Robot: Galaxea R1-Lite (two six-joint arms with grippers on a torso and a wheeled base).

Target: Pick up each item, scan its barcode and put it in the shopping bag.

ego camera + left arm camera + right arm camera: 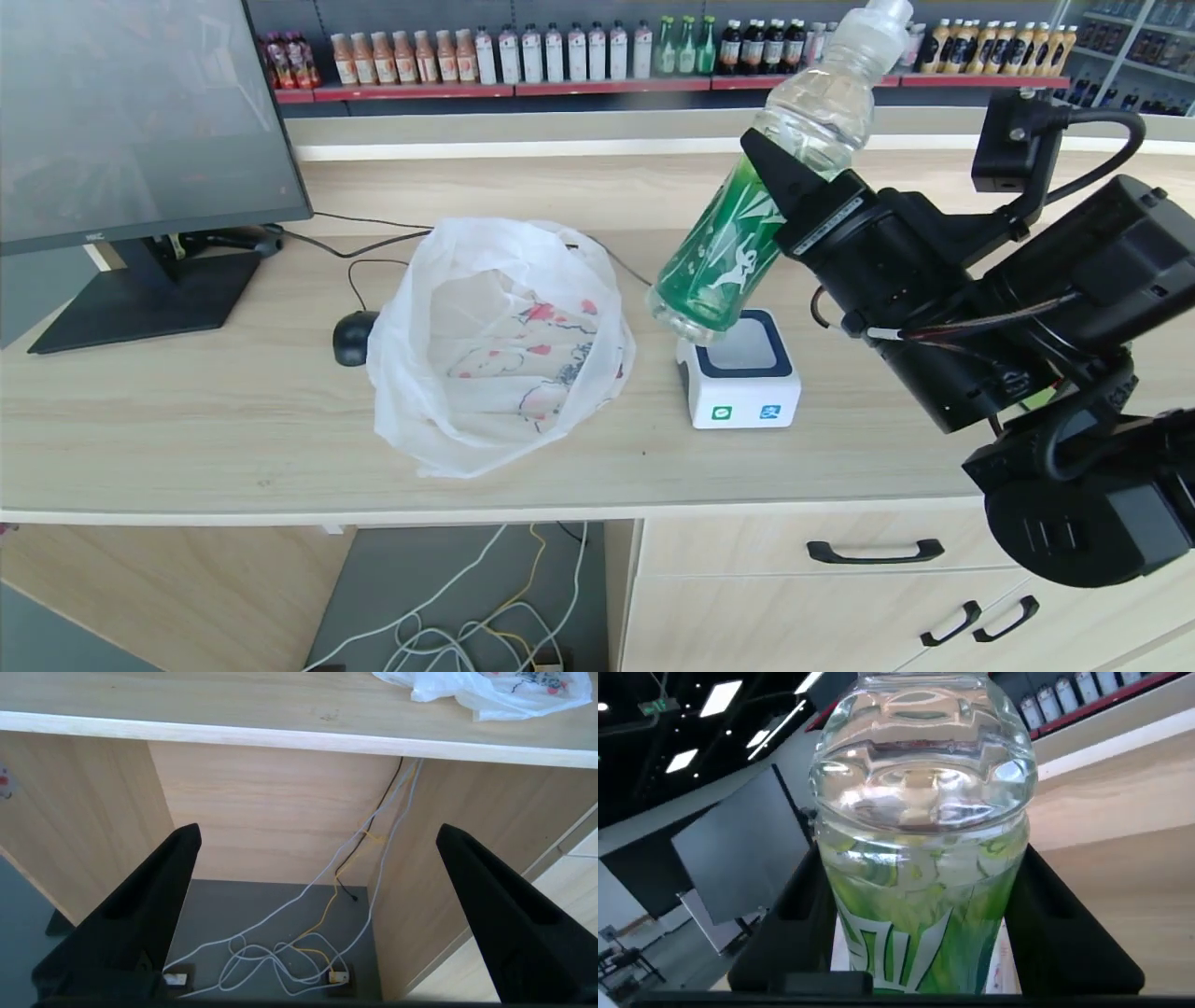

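Right gripper (789, 173) clamped on bottle (728, 252), tilted over scanner (744, 373) near desk (233, 420) front edge, beside bag (495, 345); likely scanning now, bagging not yet done. Left gripper (318, 919) jaws wide apart, just past desk front edge

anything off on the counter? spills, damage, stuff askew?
Nothing stands out. The bottle is tilted, but only because the right gripper holds it over the scanner. The shopping bag sits open beside the scanner, and the counter shows no spill.
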